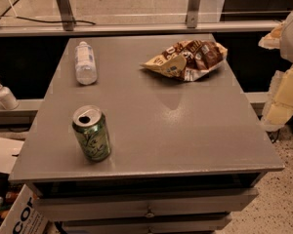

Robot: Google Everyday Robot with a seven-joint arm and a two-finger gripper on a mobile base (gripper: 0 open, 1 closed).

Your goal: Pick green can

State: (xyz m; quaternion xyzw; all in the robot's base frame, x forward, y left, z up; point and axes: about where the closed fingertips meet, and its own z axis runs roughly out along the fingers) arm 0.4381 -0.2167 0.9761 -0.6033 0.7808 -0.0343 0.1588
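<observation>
Drawer fronts closest, under the desk lip. Green can stands just behind that front edge, upright, long axis vertical, opening up, nothing touching it. Clear bottle lies on its side well beyond the can. Snack bag is beyond the can and to the right. My arm hangs off the desk, far right of the can, partly cut off. Jaws are there; wide open. My judgement: reach leftward to the can and close on its sides.
</observation>
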